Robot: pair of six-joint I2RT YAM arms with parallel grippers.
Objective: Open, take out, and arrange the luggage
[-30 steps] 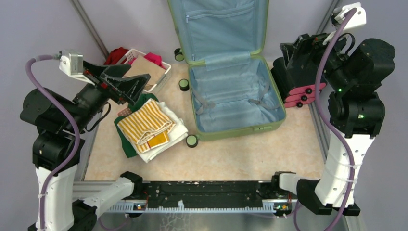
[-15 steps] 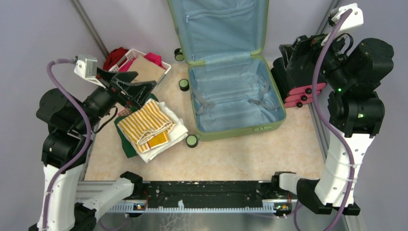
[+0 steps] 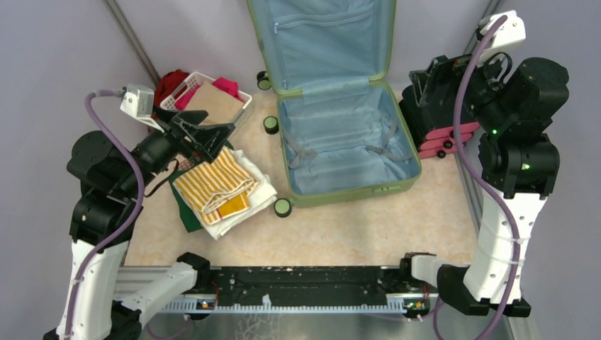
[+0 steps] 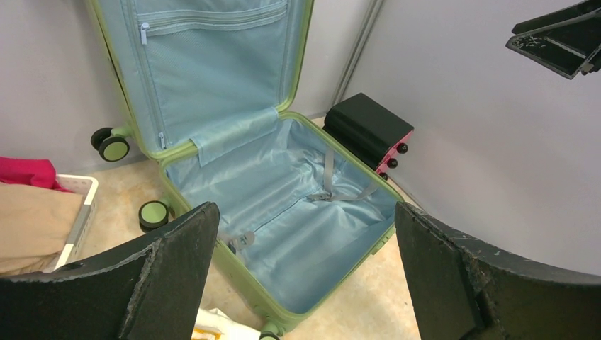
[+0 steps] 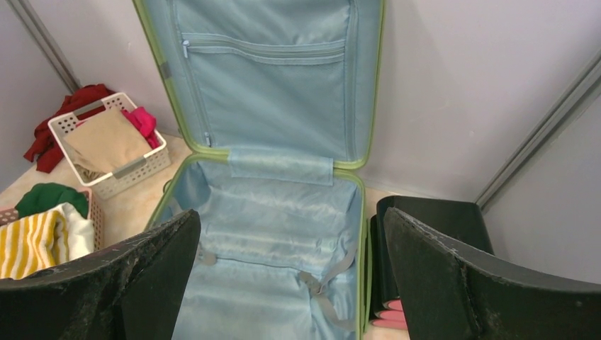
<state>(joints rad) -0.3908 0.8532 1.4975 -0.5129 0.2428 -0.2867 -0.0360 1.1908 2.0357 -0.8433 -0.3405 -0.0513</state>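
The sage-green suitcase (image 3: 347, 145) lies open at the table's back centre. Its lid leans upright on the back wall, and its light blue lined base is empty apart from grey straps. It also shows in the left wrist view (image 4: 280, 180) and the right wrist view (image 5: 273, 205). My left gripper (image 3: 211, 131) is open and empty in the air, above the folded clothes and left of the suitcase; its wrist view (image 4: 305, 212) looks into the base. My right gripper (image 3: 434, 79) is open and empty, raised over the black-and-pink cases right of the suitcase (image 5: 290, 216).
A pile of folded clothes (image 3: 216, 188), yellow-striped on top, lies left of the suitcase. A white basket (image 3: 237, 113) with clothes stands at the back left. Stacked black-and-pink cases (image 3: 443, 136) stand against the suitcase's right side. A black rail (image 3: 305, 283) runs along the near edge.
My left arm has swung right and forward, bringing its open gripper over the clothes pile toward the suitcase. The right arm has shifted only slightly left.
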